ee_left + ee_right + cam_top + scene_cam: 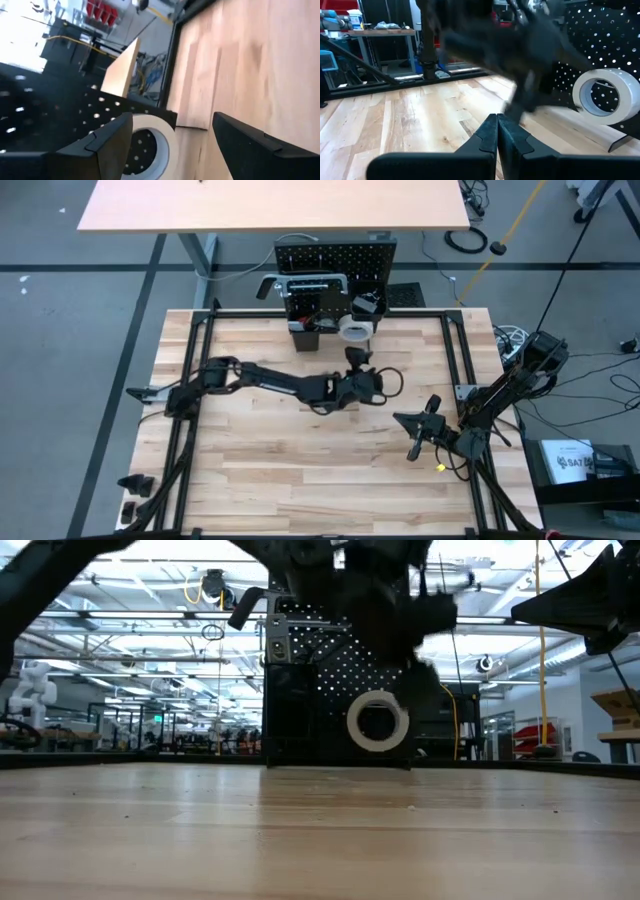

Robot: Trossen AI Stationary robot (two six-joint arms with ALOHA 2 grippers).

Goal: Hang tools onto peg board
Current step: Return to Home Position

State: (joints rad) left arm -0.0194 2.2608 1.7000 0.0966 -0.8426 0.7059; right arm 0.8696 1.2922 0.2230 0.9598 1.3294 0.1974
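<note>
White tape roll (355, 330) sits low on the front of the black peg board (335, 260), towards its right side, close above the wooden tabletop (260, 470); the hook carrying it can't be made out; in the low view the roll (377, 720) faces the camera with its open core against the perforated panel (320, 660). A grey bar clamp (300, 283) lies across the board's upper part; a black bin (305, 328) is at its foot, left of the tape.

Left gripper (358, 360) reaches in from the left over mid-table, just in front of the tape but not touching it; in the left wrist view its fingers (110, 145) are spread wide with nothing between them, and the tape (150, 145) shows past one finger.

Right gripper (415, 448) is over the right side of the table, well apart from the board; in the right wrist view its fingers (485, 135) are pressed together and empty, with the tape (605, 95) and panel (600, 30) ahead.
</note>
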